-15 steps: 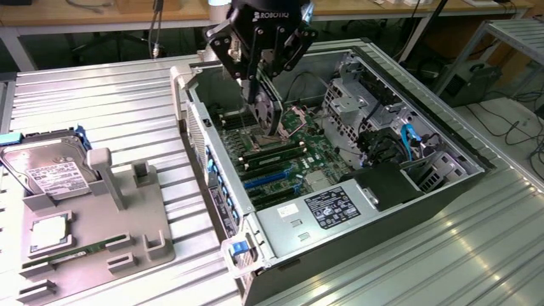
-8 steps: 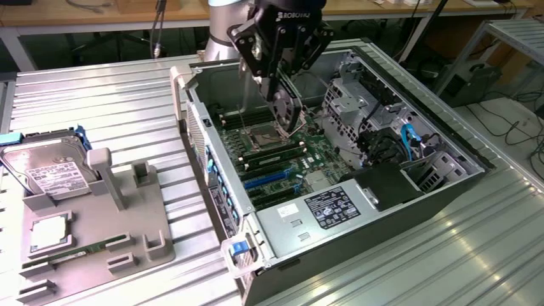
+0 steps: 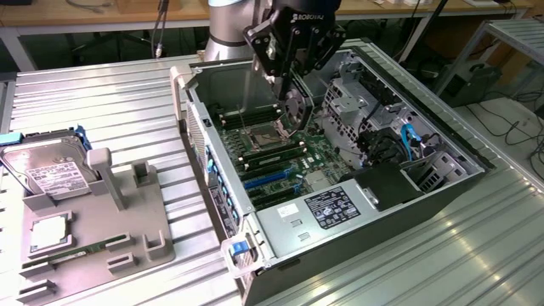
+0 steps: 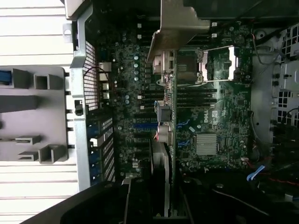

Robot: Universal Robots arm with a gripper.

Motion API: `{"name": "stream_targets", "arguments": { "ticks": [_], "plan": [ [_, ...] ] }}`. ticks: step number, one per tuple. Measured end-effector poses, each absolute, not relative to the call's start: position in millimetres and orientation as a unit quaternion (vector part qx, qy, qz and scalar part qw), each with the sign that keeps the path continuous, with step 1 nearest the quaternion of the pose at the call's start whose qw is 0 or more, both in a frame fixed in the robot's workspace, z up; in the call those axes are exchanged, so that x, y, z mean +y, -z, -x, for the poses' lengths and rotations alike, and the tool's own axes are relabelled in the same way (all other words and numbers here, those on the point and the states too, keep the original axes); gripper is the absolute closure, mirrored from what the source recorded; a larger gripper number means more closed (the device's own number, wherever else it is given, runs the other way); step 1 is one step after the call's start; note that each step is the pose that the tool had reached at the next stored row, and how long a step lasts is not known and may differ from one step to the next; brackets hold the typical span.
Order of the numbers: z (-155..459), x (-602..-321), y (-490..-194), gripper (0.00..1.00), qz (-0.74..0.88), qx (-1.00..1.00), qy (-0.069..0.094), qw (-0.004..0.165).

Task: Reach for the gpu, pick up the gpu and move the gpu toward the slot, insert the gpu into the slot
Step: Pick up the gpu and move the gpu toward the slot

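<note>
Exterior view, left to right: grey fixture (image 3: 85, 220) carrying hard drive (image 3: 51, 172); open case (image 3: 197, 127); gripper (image 3: 287, 86) clamped on the gpu (image 3: 297, 115). The card hangs edge-down over the motherboard (image 3: 323, 153), at 1 o'clock of the blue slots (image 3: 270, 178).

Judgement — transfer step. Best done with the card upright, its edge parallel to the slot and the bracket (image 4: 175, 28) toward the case's rear wall.

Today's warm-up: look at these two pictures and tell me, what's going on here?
A robot arm's gripper is shut on the gpu, holding it edge-down inside the open computer case, above the motherboard. The card is not yet seated in the blue slots. A hard drive sits in a grey holder beside the case, at the exterior view's left.
</note>
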State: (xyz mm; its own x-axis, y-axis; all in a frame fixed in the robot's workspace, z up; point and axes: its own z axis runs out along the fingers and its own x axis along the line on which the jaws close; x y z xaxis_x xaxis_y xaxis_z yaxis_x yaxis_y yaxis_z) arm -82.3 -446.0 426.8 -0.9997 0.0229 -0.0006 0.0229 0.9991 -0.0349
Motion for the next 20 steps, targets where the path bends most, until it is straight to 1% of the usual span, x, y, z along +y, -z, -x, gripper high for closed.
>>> {"name": "stream_targets", "arguments": {
  "ticks": [15,20],
  "plan": [
    [20.8,-443.3,-424.4,0.73,-0.012,1.0,0.017,0.0],
    [19.0,-443.3,-424.3,0.73,-0.012,1.0,0.017,0.0]
  ]
}}
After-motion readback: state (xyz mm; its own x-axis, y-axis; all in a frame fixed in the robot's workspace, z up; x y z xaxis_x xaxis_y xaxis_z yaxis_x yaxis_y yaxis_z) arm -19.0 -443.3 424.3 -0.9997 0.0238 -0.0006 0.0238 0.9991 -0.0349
